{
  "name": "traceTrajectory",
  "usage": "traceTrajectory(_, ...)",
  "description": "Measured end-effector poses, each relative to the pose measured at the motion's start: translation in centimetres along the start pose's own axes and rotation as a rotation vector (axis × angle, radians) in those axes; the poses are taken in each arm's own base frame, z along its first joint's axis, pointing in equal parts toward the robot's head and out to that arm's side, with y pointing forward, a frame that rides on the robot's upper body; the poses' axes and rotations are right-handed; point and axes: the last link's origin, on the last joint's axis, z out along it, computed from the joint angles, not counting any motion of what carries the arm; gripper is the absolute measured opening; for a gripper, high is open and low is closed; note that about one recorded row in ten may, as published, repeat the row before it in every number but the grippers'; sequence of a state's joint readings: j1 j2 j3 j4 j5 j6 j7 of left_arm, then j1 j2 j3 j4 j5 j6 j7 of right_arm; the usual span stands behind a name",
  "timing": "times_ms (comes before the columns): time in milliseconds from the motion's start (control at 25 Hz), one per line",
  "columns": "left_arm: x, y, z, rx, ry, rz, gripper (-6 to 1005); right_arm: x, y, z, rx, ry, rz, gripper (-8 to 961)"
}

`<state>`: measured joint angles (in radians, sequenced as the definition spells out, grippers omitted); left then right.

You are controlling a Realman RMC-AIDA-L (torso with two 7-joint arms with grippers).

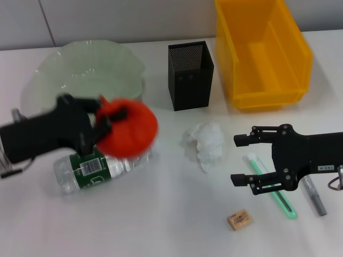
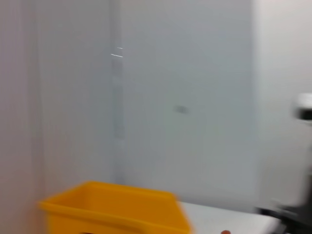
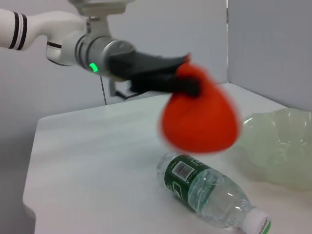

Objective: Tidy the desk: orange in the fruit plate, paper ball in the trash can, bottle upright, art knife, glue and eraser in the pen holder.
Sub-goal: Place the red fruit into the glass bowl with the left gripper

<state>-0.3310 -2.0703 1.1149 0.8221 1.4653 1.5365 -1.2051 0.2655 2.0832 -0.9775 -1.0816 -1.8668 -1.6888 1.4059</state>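
Head view: left tool (image 1: 110, 120) clamped on the one orange (image 1: 128, 134), held in the air above one lying bottle (image 1: 91, 168), just before the fruit plate (image 1: 80, 67). One pen holder (image 1: 190, 75), one trash can (image 1: 262, 51), one paper ball (image 1: 206, 144), one eraser (image 1: 239, 220) on the worktop (image 1: 161, 214). Right tool (image 1: 242, 159) spread wide, holding nothing, beside a green pen (image 1: 273, 187).

Left wrist view: one trash can (image 2: 114, 209) only.

Right wrist view: orange (image 3: 200, 114) gripped over the bottle (image 3: 207, 187).

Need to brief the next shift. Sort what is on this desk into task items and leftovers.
Task items: orange in the left gripper, fruit plate, lying bottle, paper ball, trash can, pen holder, eraser.
Leftovers: green pen-like stick, grey pen under the open right gripper.
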Motion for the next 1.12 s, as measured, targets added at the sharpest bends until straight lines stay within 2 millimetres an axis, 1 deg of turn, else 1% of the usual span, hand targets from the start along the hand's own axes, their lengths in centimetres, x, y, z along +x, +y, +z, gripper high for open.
traceTrajectory(120,0.5,-1.8,0.3,0.107,0.029,0.015,104,0.0,0.0,0.0,0.000,0.000,0.001,826)
traceTrajectory(240,0.7,-2.9,1.0,0.162,0.047,0.023,83,0.0,0.0,0.0,0.000,0.000,0.001,825)
traceTrajectory(400,0.6,-4.7,1.8,0.248,0.064,0.004,77,0.0,0.0,0.0,-0.002,0.000,0.000,825)
traceTrajectory(640,0.3,-7.6,3.1,0.406,0.033,-0.024,80,0.2,0.0,0.2,-0.004,-0.009,0.003,825)
traceTrajectory(760,0.0,-8.3,3.9,0.444,0.018,-0.016,81,0.2,0.0,0.2,-0.002,-0.010,0.004,825)
traceTrajectory(800,0.0,-8.3,3.9,0.444,0.018,-0.016,82,0.3,0.0,0.1,-0.002,-0.010,0.005,825)
traceTrajectory(840,-0.4,-8.9,4.2,0.473,-0.005,-0.011,82,0.3,0.0,0.1,-0.001,-0.010,0.006,825)
traceTrajectory(1120,-1.8,-9.7,4.9,0.531,-0.093,0.001,85,0.3,0.1,0.0,0.000,-0.011,0.006,825)
